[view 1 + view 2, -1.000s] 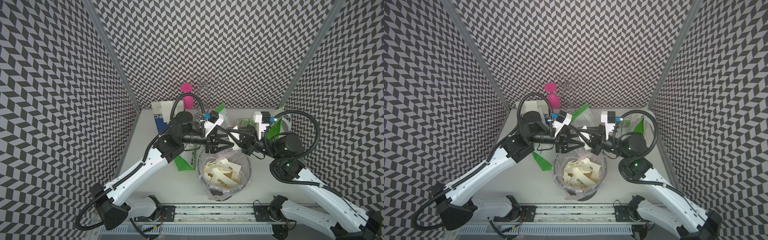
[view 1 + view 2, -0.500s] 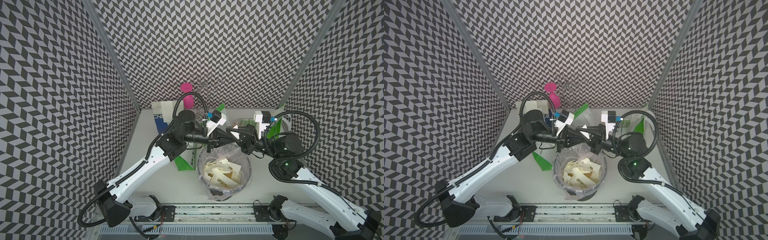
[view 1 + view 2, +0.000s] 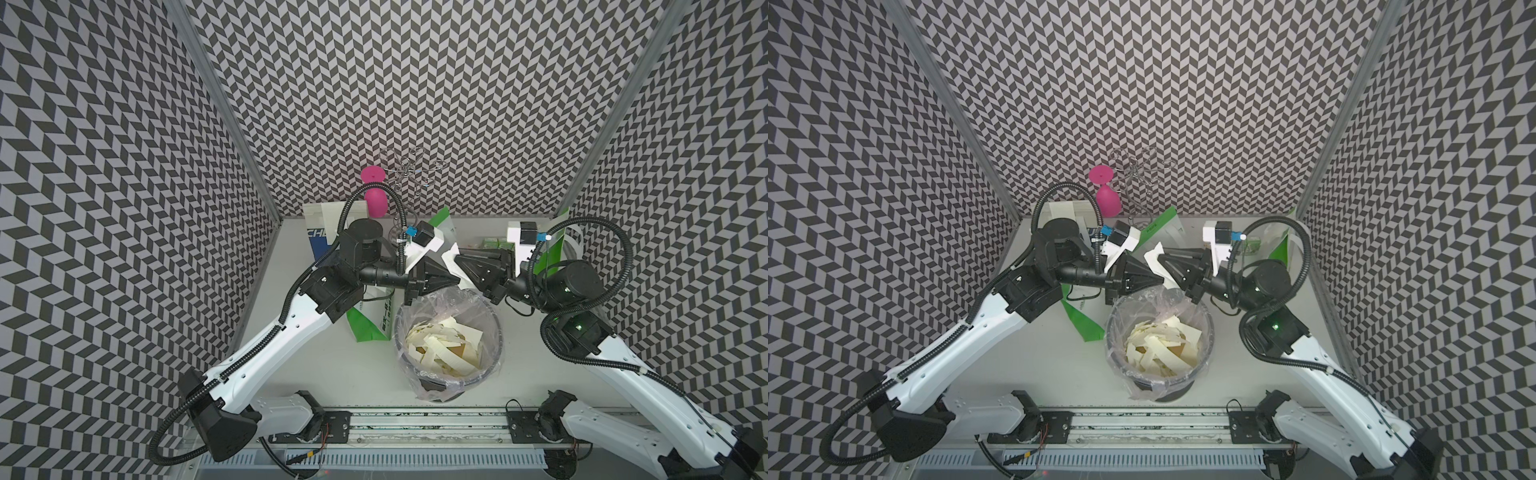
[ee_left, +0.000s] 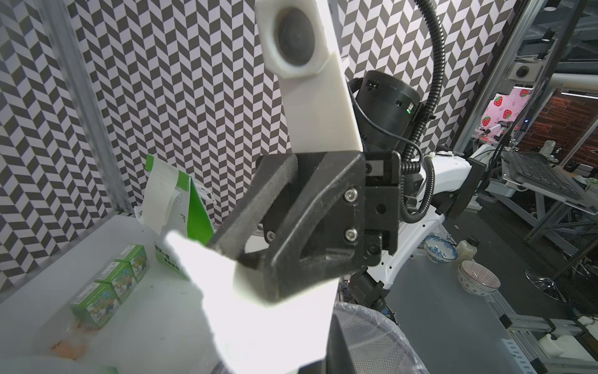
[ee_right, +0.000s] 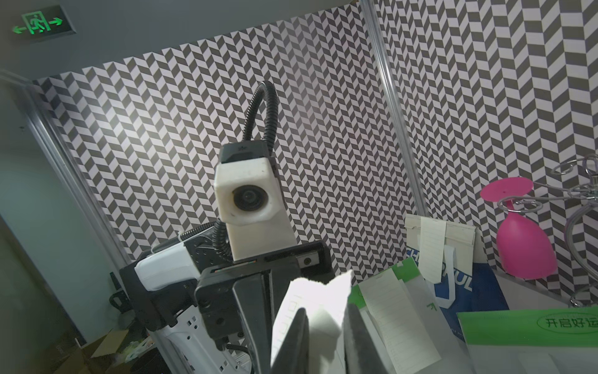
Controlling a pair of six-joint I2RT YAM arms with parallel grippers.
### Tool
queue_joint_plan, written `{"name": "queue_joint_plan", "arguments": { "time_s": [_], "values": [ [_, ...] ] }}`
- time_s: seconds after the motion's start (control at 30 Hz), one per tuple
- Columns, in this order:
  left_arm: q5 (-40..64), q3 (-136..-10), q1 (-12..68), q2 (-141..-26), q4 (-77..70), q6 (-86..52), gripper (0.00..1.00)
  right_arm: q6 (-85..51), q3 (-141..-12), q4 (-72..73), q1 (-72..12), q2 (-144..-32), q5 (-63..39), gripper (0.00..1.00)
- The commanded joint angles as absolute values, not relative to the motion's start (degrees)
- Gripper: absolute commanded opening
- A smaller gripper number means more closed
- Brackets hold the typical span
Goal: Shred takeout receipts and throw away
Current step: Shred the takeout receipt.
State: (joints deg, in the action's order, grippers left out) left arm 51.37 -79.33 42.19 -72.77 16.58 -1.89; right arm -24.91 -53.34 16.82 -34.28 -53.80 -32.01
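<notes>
Cream paper scraps (image 3: 440, 349) fill the clear-lined round waste bin (image 3: 496, 328) nearest the rail. Above its far rim, the left gripper (image 3: 1158, 281) is clamped on a torn off-white receipt strip (image 3: 1152, 258), whose long axis rises from its tips toward the back wall. The right gripper (image 3: 1162, 259) meets it tip to tip, fingers (image 5: 359, 343) parted around the strip, not pinching. The drop likely falls to the left arm, since the bin lies below and slightly nearward. Farther back, a whole receipt slip (image 5: 432, 249) hangs on a blue-and-white paper bag (image 5: 479, 291).
</notes>
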Motion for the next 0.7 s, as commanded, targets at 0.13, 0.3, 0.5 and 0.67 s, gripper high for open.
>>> {"name": "queue_joint_plan", "arguments": {
  "time_s": [0.13, 0.3, 0.5, 0.67],
  "values": [
    [49.47, -85.95, 41.84, -74.0, 30.07, 6.46, 0.0, -19.26, -59.72, 10.34, -31.96, -55.58, -41.74, 0.42],
    [47.68, -89.64, 41.66, -75.47, 36.74, 9.92, 0.0, -18.33, -61.71, 8.31, -29.87, -56.97, -49.34, 0.56],
    [46.69, -92.47, 41.66, -77.05, 40.64, 11.76, 0.0, -15.64, -64.68, 5.15, -29.62, -59.96, -53.61, 0.55],
    [45.59, -93.19, 41.66, -77.32, 42.85, 13.17, 0.0, -13.83, -66.85, 2.74, -29.62, -62.51, -53.77, 0.53]
  ]
}}
